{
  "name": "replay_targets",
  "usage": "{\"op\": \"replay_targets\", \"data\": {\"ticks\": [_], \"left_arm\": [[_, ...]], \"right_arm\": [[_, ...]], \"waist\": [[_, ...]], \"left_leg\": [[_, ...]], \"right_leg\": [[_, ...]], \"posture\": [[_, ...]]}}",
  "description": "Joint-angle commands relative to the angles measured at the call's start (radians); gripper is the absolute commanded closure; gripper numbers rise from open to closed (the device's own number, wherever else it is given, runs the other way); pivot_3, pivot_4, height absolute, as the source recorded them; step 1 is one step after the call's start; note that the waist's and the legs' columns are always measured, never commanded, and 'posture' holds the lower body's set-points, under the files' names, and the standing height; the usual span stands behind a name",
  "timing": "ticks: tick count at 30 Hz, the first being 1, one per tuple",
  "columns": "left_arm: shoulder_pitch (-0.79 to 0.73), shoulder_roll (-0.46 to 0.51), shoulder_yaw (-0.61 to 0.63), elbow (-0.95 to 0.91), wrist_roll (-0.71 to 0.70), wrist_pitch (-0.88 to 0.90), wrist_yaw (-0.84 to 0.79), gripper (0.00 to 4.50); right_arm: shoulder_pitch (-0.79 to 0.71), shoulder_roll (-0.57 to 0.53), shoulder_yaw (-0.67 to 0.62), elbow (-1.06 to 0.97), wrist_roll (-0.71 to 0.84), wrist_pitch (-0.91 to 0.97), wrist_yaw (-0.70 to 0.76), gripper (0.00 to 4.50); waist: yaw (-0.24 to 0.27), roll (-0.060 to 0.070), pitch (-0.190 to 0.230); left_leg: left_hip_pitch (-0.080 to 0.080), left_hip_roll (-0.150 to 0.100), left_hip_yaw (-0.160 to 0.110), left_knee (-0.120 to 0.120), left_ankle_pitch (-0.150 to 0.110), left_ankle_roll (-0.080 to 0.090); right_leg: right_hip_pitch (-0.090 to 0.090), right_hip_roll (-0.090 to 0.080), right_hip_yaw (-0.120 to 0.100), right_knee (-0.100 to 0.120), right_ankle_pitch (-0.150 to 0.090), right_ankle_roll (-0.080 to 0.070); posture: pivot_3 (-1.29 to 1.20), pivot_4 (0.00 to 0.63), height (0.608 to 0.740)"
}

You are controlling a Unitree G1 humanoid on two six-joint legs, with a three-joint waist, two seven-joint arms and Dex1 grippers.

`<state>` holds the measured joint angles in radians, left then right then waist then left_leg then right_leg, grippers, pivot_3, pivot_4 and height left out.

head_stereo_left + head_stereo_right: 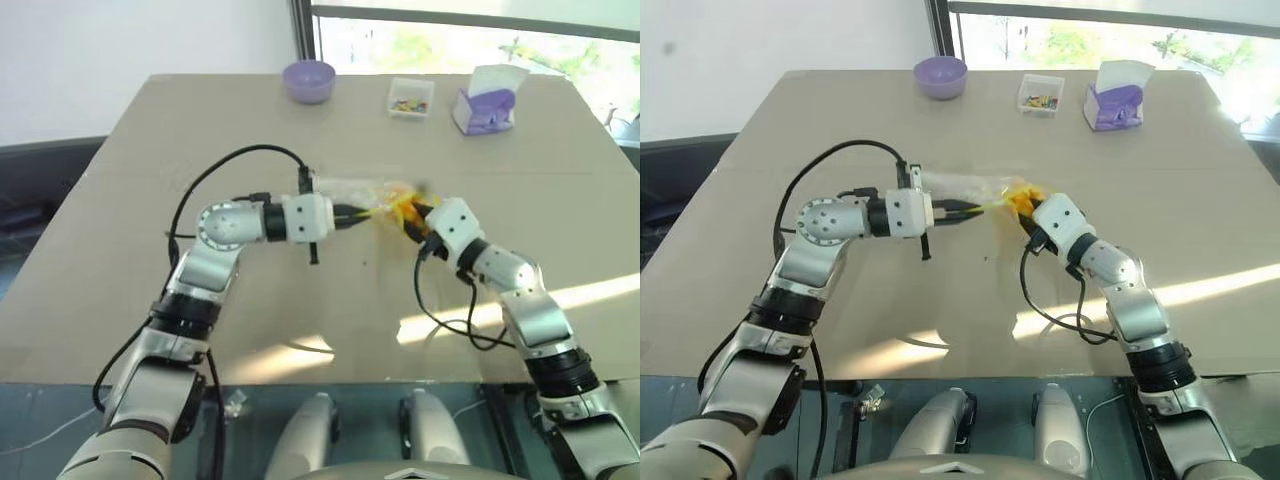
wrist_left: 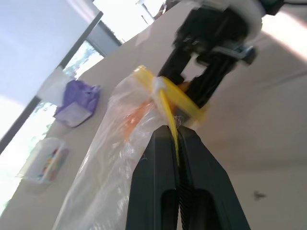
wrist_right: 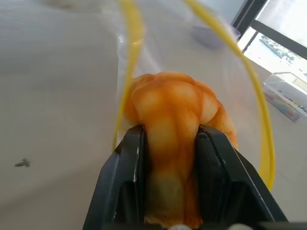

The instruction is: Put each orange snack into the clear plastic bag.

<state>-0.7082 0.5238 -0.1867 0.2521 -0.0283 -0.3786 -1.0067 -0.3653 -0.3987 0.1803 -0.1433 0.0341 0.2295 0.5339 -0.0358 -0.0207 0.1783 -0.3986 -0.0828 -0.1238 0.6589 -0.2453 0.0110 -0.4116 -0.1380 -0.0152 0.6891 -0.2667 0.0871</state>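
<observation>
- Landmark: clear plastic bag [image 1: 965,187], held up off the table [image 1: 840,130] near its middle, mouth end toward the robot's right.
- Left gripper [image 2: 173,132] clamped tight on the bag's yellow seal strip [image 2: 180,98] at the mouth edge; the film trails away from the mouth toward the robot's left and the far side.
- Right gripper [image 3: 171,139] pinches the orange snack [image 3: 175,108], fingers closed on its sides, the squeezed bun bulging out past the tips.
- Key relation: the snack sits right at the bag mouth. In the right wrist view the strip loops around it on both sides, so its front seems just inside the opening; how deep, can't tell.
- Axis: the bag's long run lies left-to-right from the mouth, roughly in line with the right gripper's pointing. Judged: the push should go straight along that line, w/ the left holding the lip steady.
- Nearer arm: the right has the snack; the left is only the mouth holder.
- Risk (judged): one lip held, the other slack, so the film could fold over the snack or snag a fingertip.
- Surface: plain tan tabletop, bare below the bag.
- Room beyond the bag: purple bowl [image 1: 941,76], small clear box [image 1: 1040,95] of coloured bits and tissue box [image 1: 1116,98] in a row at the far edge, well apart from the bag. Bright window behind.
</observation>
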Motion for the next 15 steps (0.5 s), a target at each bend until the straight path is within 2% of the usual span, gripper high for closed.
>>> {"op": "replay_targets", "data": {"ticks": [1, 7, 11, 15], "left_arm": [[-0.01, 0.011, 0.002, 0.02, 0.019, -0.082, 0.011, 4.5], [0.052, 0.031, -0.017, -0.02, -0.038, -0.092, -0.067, 4.5], [0.053, 0.032, 0.006, -0.043, -0.076, -0.026, -0.077, 4.5], [0.073, 0.031, 0.021, -0.081, -0.104, 0.027, -0.062, 4.5]], "right_arm": [[-0.003, 0.046, -0.069, -0.081, 0.103, 0.059, -0.005, 3.08], [-0.041, 0.17, -0.148, -0.059, 0.283, 0.26, -0.04, 3.08], [-0.077, 0.148, -0.101, 0.025, 0.163, 0.259, -0.109, 3.08], [-0.089, 0.222, -0.164, 0.016, 0.268, 0.295, -0.118, 3.08]], "waist": [[-0.006, 0.0, 0.0], [-0.005, 0.0, 0.0], [-0.001, 0.0, 0.0], [-0.006, 0.0, 0.0]], "left_leg": [[0.0, 0.0, 0.0, 0.0, 0.0, 0.0], [0.0, 0.001, 0.0, -0.001, 0.001, -0.001], [0.0, 0.0, 0.0, -0.001, 0.0, 0.001], [0.0, 0.0, 0.0, -0.001, 0.0, 0.0]], "right_leg": [[0.0, 0.0, 0.0, 0.0, 0.0, 0.0], [0.0, 0.0, 0.0, 0.0, 0.0, 0.0], [0.0, 0.0, 0.0, 0.0, 0.0, 0.0], [-0.001, 0.0, 0.0, -0.001, 0.0, 0.0]], "posture": [[0.0, 0.15, 0.74], [0.0, 0.15, 0.74], [0.0, 0.15, 0.74], [0.0, 0.15, 0.74]]}}
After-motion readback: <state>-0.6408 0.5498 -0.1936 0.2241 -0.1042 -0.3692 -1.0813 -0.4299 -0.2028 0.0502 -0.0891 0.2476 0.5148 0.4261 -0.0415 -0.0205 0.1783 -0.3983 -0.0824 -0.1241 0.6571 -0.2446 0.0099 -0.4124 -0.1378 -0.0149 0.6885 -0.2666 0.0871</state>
